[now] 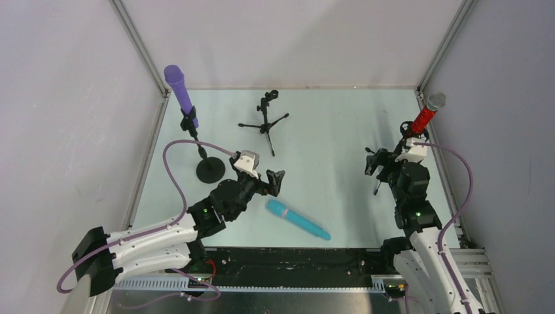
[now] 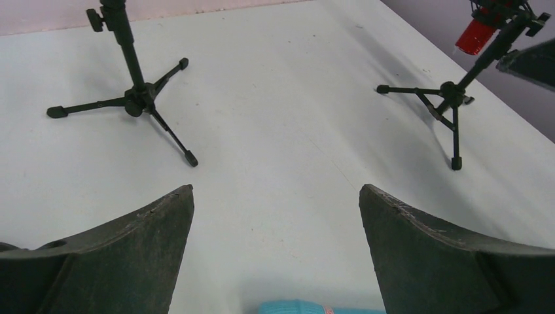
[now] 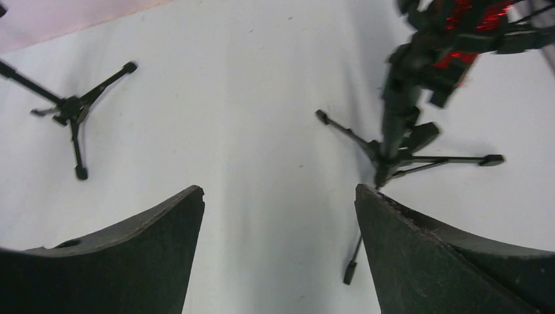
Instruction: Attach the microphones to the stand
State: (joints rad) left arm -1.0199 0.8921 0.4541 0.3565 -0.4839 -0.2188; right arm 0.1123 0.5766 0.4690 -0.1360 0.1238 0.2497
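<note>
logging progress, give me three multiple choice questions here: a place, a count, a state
1. Where is the teal microphone? A) flat on the table B) on a stand C) in right jaws
2. How many microphones sit on stands? A) one B) two C) three
3. The left jaws are: A) open B) shut on a microphone C) shut on a stand
1 A, it lies near the front edge; 2 B, purple microphone and red microphone are mounted; 3 A, a wide gap shows between them.

light: bright, even | shadows: soft | blur: red mic [image 3: 474, 16] r-wrist
</note>
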